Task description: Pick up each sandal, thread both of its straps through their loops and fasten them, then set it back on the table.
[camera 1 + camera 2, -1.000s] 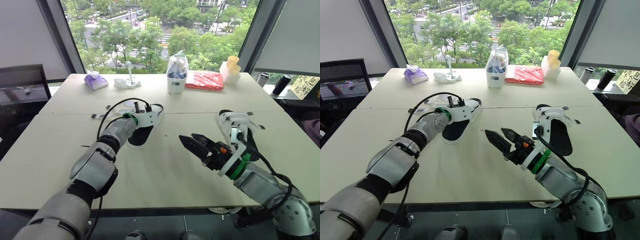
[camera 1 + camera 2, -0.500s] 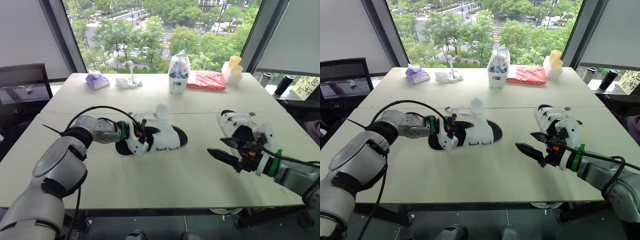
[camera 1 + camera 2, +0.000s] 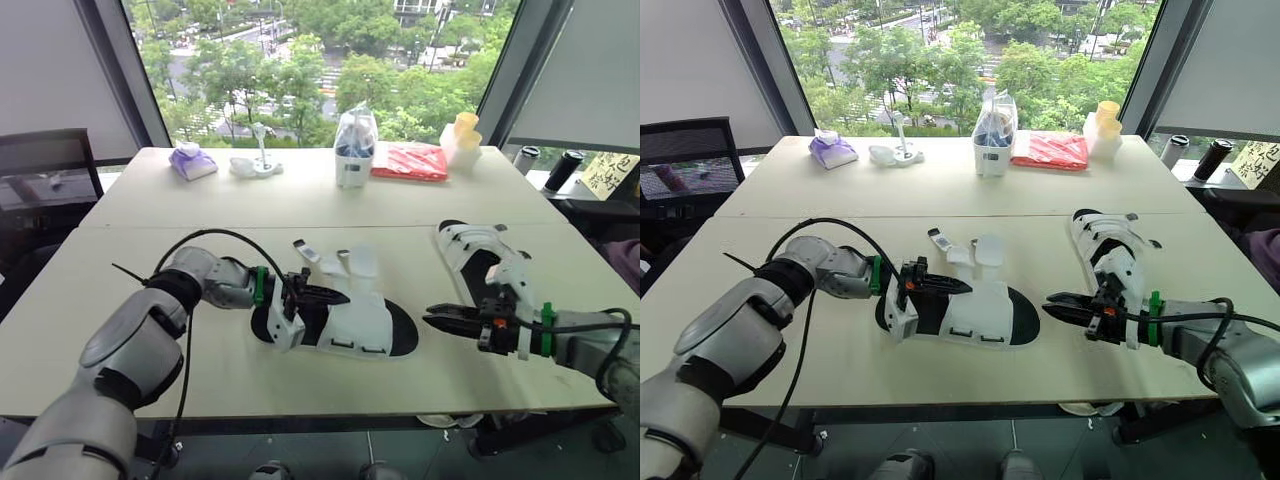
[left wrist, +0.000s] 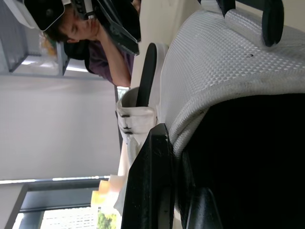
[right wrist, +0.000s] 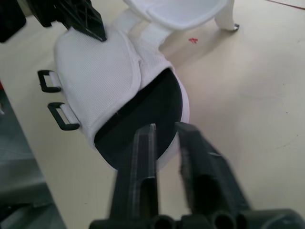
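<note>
Trees fill the window behind a pale tabletop (image 3: 400,215). Along its far edge, from the left, sit a purple pouch (image 3: 190,162), a small white stand (image 3: 257,163), a clear bag of blue and white items (image 3: 355,148), a red packet (image 3: 410,160) and stacked yellow and white cups (image 3: 460,135).

Nearer, left of centre, the left hand (image 3: 330,297) reaches in from the left. It is closed on the heel end of the near sandal (image 3: 360,325), with the white mesh edge pinched between its black fingers (image 4: 151,181). This sandal is held above the tabletop with its toe pointing right. Its straps (image 3: 345,262) are loose and stick up on the far side, and two black loops (image 5: 61,117) hang free on its near side.

Just beside the toe, the right hand (image 3: 432,318) points left at the sandal without touching it. Its fingers (image 5: 143,157) are a narrow gap apart and hold nothing.

Behind the right arm, the second sandal (image 3: 478,250) lies on the tabletop.
</note>
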You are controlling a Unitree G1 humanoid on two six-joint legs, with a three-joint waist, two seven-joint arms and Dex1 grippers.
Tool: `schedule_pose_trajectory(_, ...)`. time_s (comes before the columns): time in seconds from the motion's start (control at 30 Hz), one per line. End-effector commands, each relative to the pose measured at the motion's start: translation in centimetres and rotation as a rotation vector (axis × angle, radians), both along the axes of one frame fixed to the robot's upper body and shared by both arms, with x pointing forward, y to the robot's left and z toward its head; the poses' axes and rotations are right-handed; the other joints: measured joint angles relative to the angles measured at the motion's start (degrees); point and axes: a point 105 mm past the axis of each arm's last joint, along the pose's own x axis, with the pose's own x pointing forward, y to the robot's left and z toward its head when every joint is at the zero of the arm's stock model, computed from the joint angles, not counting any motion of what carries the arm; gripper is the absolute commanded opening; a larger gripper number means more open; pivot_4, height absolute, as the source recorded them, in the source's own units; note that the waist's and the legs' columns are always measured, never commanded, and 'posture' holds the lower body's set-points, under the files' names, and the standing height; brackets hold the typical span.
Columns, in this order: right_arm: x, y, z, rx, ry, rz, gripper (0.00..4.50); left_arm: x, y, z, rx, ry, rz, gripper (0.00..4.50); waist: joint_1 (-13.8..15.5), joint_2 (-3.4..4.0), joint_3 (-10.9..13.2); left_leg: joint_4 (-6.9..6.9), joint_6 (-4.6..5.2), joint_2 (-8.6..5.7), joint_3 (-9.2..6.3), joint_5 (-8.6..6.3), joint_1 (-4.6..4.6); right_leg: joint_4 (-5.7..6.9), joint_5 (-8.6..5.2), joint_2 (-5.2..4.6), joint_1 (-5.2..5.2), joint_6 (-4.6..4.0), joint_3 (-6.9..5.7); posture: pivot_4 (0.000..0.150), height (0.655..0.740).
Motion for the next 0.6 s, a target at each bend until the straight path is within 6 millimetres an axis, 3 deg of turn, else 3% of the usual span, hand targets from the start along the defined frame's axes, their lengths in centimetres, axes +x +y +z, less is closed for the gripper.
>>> schedule_pose_trajectory(0.03, 0.6, 0.9, 0.0, -0.047, -0.061, 0.067, 0.09, 0.3, -0.1, 1.4, -0.068, -0.026, 0.011, 0.0, 0.1, 0.0, 0.0, 0.03, 0.0, 0.01, -0.01, 0.0, 0.02, 0.03, 0.0, 0.01, 0.0, 0.0, 0.0, 0.15, 0.74)
schedule_pose_trajectory(0.6, 0.9, 4.3, -3.3, -0.006, 0.052, 0.279, 0.09, -0.1, -0.4, -0.8, -0.002, 0.006, 0.006, 0.0, 0.1, 0.04, 0.0, 0.23, -0.01, -0.01, -0.03, 0.0, 0.1, 0.11, 0.05, 0.03, 0.18, 0.0, 0.0, 0.15, 0.74)
